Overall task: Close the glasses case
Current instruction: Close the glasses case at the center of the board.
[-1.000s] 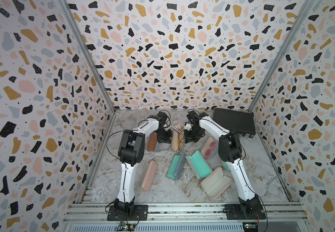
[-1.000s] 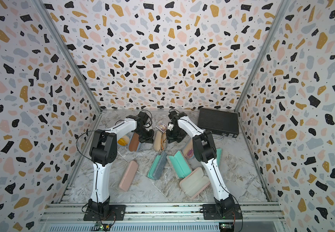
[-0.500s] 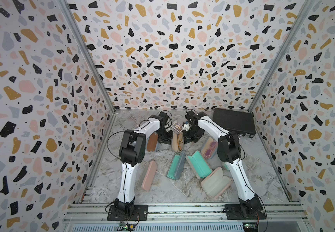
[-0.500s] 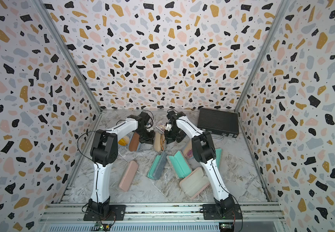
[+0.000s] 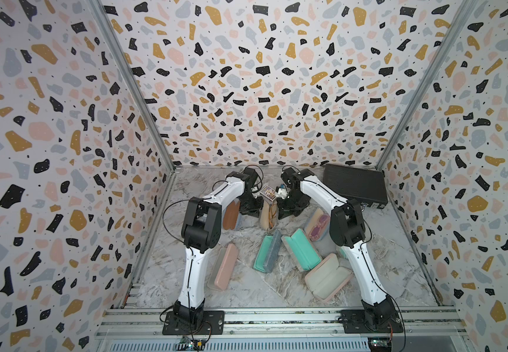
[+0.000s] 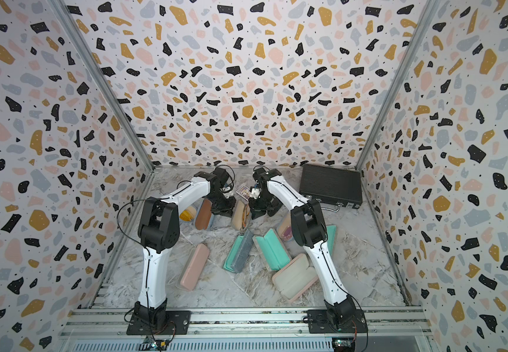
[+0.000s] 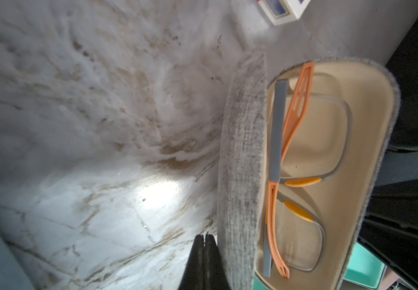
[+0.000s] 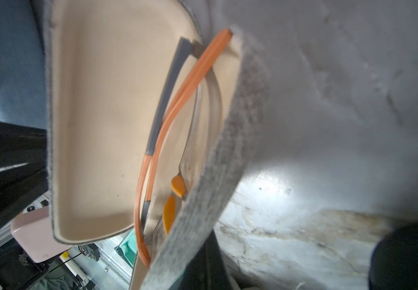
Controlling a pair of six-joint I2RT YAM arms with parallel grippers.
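Grey felt glasses case (image 7: pixel 243 150) sitting half-open on marble counter (image 7: pixel 90 113); left jaws, right jaws, both closed, flanking it, seemingly to push shells together.

Glasses case (image 7: pixel 243 155): grey felt shell, cream lining, lid raised, not shut. I see folded orange-grey glasses (image 7: pixel 295 113) inside. Lies far centre of marble table (image 5: pixel 399 259).

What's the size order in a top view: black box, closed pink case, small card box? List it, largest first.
1. black box
2. closed pink case
3. small card box
The gaps look clear; no ties.
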